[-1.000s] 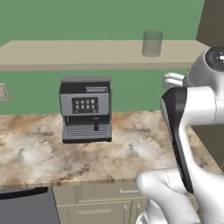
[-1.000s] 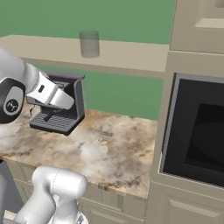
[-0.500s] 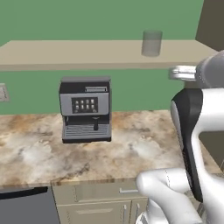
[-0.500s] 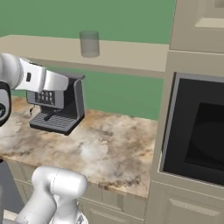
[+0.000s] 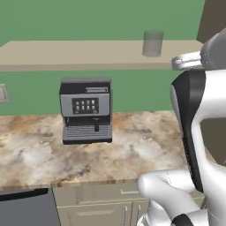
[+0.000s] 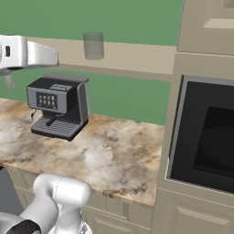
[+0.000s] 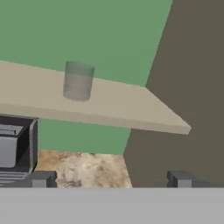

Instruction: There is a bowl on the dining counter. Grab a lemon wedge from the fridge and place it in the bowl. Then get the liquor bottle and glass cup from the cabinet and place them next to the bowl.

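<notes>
Since the earlier frames, the white arm has swung upward: in the right base view its wrist, which was in front of the coffee machine (image 6: pixel 58 106), now sits at the upper left edge, level with the shelf (image 6: pixel 137 57). Nothing else has shifted. The glass cup (image 7: pixel 78 80) stands upright on that open beige shelf, upper middle of the hand view, against a green wall. It looks placed there for easy reach from the front. The tool (image 7: pixel 111 179) points toward it from well apart, fingertips spread wide at the bottom corners of the hand view, holding nothing. That wide stance probably readies it to straddle the tumbler. Below the shelf, the coffee machine rests on the marbled tabletop (image 5: pixel 145 150).
</notes>
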Motion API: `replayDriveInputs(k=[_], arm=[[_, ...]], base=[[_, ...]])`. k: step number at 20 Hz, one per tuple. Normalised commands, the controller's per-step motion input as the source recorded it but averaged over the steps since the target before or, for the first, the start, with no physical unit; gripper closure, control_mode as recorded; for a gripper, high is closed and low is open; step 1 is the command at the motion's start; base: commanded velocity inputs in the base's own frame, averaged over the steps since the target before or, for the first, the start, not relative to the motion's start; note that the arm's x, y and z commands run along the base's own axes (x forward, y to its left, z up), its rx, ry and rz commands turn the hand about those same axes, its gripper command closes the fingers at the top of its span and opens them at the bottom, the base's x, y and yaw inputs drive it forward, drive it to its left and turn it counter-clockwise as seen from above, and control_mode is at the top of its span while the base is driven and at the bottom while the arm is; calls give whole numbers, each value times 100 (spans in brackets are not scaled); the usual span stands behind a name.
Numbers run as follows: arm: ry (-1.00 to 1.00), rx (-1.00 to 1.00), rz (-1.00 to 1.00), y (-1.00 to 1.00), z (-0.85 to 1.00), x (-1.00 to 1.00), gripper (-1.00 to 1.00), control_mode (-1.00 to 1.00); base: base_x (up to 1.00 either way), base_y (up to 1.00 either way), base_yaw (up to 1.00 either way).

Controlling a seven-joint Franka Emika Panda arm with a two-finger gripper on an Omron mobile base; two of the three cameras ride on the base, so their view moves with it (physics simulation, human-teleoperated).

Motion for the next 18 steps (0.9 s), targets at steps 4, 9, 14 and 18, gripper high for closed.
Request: replayDriveInputs(k=[4, 9, 14, 18], arm=[[23, -17, 5, 12, 21, 3, -100, -100], [18, -18, 14, 8, 3, 7, -100, -100], [2, -16, 30, 0, -5, 5, -100, -100], [-3, -15, 42, -1, -17, 7, -100, -100]], base=[[0, 0, 0], [0, 0, 0], [0, 0, 0], [0, 0, 0]])
